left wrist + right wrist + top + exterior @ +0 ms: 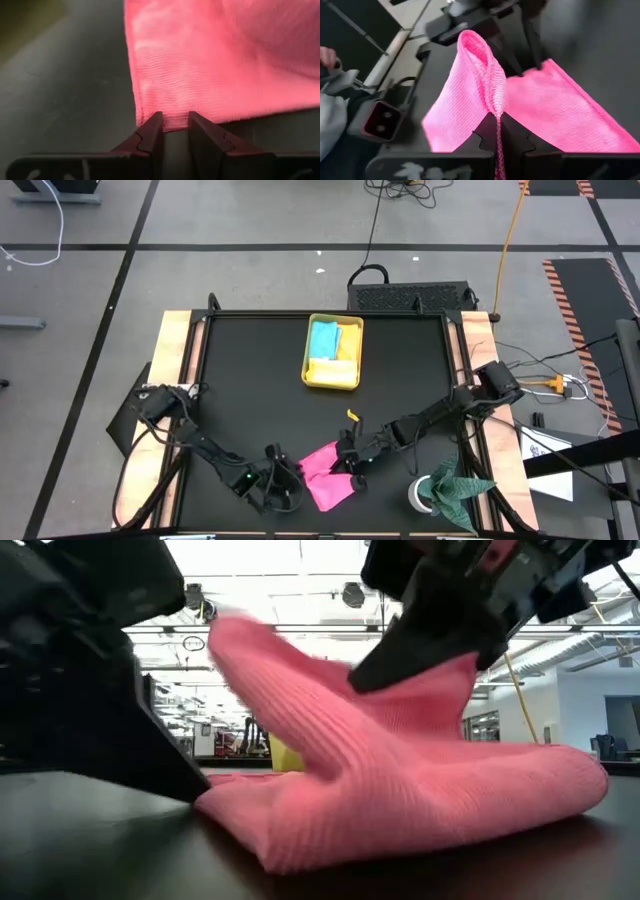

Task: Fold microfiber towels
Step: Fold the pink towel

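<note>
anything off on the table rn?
One oddity: a green plant stands at the table's near right edge in a white pot, apart from the pink towel being folded. Folded towels sit neatly in the yellow tray.

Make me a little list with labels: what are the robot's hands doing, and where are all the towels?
pink towel: at the near edge of the table, partly lifted
left hand: holding one edge of the pink towel
right hand: pinching a raised fold of the pink towel, shut on it
tray: yellow, at the far middle of the table
blue towel: inside the tray
yellow towel: inside the tray, beside the blue one
green plant: at the table's right near corner
</note>
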Controlling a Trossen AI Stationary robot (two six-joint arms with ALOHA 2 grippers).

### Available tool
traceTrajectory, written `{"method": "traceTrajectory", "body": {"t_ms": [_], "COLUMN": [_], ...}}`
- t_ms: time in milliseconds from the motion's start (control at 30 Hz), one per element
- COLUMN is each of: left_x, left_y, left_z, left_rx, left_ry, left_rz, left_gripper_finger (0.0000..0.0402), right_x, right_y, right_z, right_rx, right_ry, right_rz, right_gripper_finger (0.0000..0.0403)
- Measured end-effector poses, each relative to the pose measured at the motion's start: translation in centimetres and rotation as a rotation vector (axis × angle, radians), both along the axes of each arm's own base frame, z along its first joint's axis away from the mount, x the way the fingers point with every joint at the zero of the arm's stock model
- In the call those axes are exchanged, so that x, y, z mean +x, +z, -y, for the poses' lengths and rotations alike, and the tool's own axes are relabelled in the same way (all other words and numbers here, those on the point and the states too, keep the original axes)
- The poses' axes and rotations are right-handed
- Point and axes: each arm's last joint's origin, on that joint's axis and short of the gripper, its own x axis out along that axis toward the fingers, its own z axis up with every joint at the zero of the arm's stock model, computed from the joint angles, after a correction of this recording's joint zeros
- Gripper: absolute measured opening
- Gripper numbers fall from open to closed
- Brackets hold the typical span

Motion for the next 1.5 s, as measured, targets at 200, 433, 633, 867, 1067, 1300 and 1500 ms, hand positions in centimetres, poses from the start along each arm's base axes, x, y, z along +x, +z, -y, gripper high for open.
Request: {"method": "traceTrajectory", "body": {"t_ms": [200, 433, 633, 867, 1067, 1300, 1500], "left_x": [1.0, 1.7, 1.1, 0.3, 0.6, 2.1, 3.1], "left_y": [-0.7, -0.8, -0.1, 2.3, 3.2, 3.8, 1.7], "left_z": [-0.9, -1.6, -0.9, 0.0, 0.2, -0.6, -1.8], "left_rx": [0.027, 0.051, 0.072, 0.058, -0.002, -0.03, -0.085], "left_ry": [0.058, 0.076, 0.055, 0.052, 0.086, 0.062, 0.059], "left_rz": [0.032, 0.047, 0.067, 0.15, 0.229, 0.26, 0.165], "left_gripper_finger": [0.0097, 0.0097, 0.0097, 0.0097, 0.0097, 0.0097, 0.0097], "right_x": [0.5, 0.6, 0.6, 0.6, 0.6, 0.6, 0.6], "right_y": [-0.1, -0.7, -0.8, -1.0, -1.1, -1.1, -1.1], "right_z": [1.4, 2.8, 3.0, 3.6, 3.8, 3.8, 3.7], "right_rx": [-0.01, -0.035, -0.036, -0.078, -0.087, -0.091, -0.089], "right_ry": [-0.062, -0.101, -0.116, -0.177, -0.191, -0.187, -0.166], "right_rz": [-0.008, -0.073, -0.096, -0.105, -0.109, -0.107, -0.111], "right_gripper_finger": [0.0, 0.0, 0.0, 0.0, 0.0002, 0.0018, 0.0019]}}
